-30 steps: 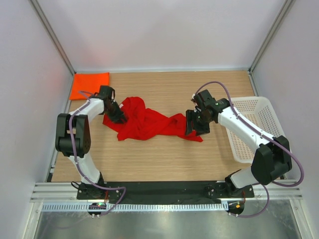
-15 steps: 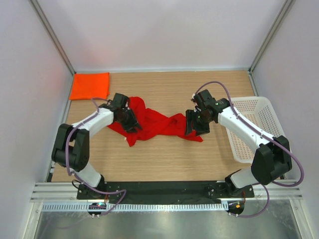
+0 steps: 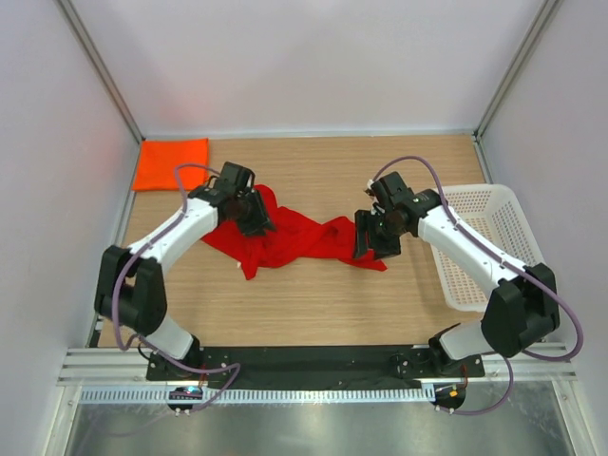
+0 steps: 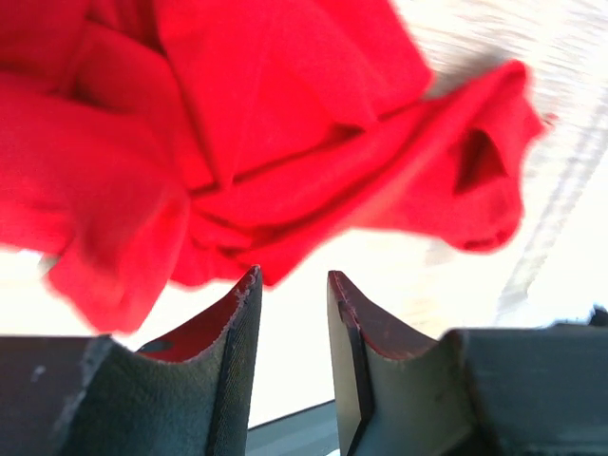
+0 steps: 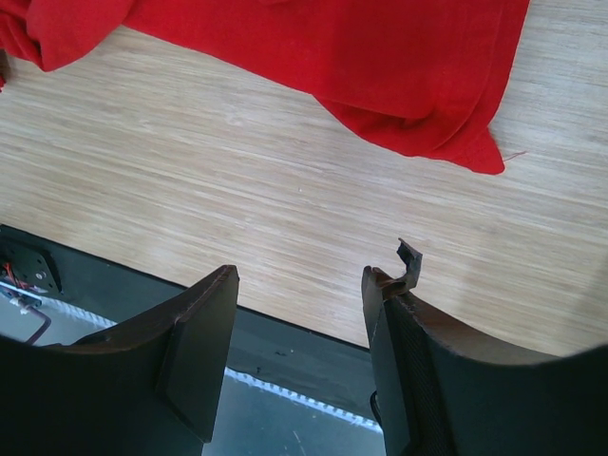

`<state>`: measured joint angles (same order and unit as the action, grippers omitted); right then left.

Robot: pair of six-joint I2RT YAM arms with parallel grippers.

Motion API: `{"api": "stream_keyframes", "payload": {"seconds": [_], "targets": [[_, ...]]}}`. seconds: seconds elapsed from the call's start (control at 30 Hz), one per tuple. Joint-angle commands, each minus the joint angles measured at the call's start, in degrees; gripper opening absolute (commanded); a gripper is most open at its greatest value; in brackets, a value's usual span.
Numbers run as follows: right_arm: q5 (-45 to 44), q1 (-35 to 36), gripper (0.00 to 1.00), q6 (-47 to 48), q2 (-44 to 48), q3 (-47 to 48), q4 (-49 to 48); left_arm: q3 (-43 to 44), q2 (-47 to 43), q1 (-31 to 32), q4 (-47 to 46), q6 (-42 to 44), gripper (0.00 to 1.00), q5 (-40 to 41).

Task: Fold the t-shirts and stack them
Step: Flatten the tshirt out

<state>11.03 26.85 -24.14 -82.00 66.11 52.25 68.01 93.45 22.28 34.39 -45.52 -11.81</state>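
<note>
The red t-shirt (image 3: 294, 237) lies crumpled in the middle of the wooden table. The orange t-shirt (image 3: 171, 163) lies folded flat in the back left corner. My left gripper (image 3: 255, 215) hovers over the red shirt's left part. In the left wrist view its jaws (image 4: 293, 285) stand a little apart with nothing between them, and the red cloth (image 4: 237, 123) lies beyond the tips. My right gripper (image 3: 369, 239) is at the shirt's right end. It (image 5: 302, 275) is open and empty, with the shirt's corner (image 5: 380, 66) just ahead of it.
A white mesh basket (image 3: 486, 237) stands at the table's right edge, beside the right arm. White walls close in the back and both sides. A black rail (image 5: 285, 342) runs along the near edge of the table (image 3: 313, 304).
My left arm swung right, then slightly toward the back, over the red shirt. The shirt's left part shifted, with a fold now pointing toward the front. The left jaws opened a little. The right arm stayed still.
</note>
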Motion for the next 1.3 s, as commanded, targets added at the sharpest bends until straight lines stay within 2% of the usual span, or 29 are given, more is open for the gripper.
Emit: {"api": "stream_keyframes", "payload": {"seconds": [0.0,0.17,0.27,0.37,0.53,0.77,1.03,1.27], "targets": [[0.84,0.13,0.62,-0.20,3.33,-0.80,-0.48,-1.12,-8.45,-2.32,6.29,5.26,0.34,3.55],[1.19,0.13,0.62,-0.47,3.16,-1.16,-0.83,-4.98,-13.46,-8.47,9.29,10.00,0.31,3.90],[1.45,0.13,0.62,-0.56,2.63,-0.72,-1.01,-5.69,-14.96,-10.24,9.56,13.95,0.35,2.59],[1.63,0.13,0.62,-0.47,2.02,-0.28,-1.18,-5.43,-13.30,-10.15,10.52,17.56,0.38,1.53],[1.72,0.13,0.62,-0.38,1.40,0.34,-1.54,-5.96,-10.75,-9.10,9.47,18.62,0.40,2.41],[1.89,0.13,0.62,-0.64,1.05,0.60,-1.89,-2.45,-5.14,-4.27,8.32,17.31,0.46,9.79],[1.72,0.13,0.62,-1.61,0.79,0.51,-2.41,2.92,0.94,-3.48,9.99,16.42,0.38,14.89],[0.93,0.13,0.62,-2.92,0.35,0.69,-2.68,4.85,3.76,-3.48,9.56,17.31,0.33,13.75]]}}
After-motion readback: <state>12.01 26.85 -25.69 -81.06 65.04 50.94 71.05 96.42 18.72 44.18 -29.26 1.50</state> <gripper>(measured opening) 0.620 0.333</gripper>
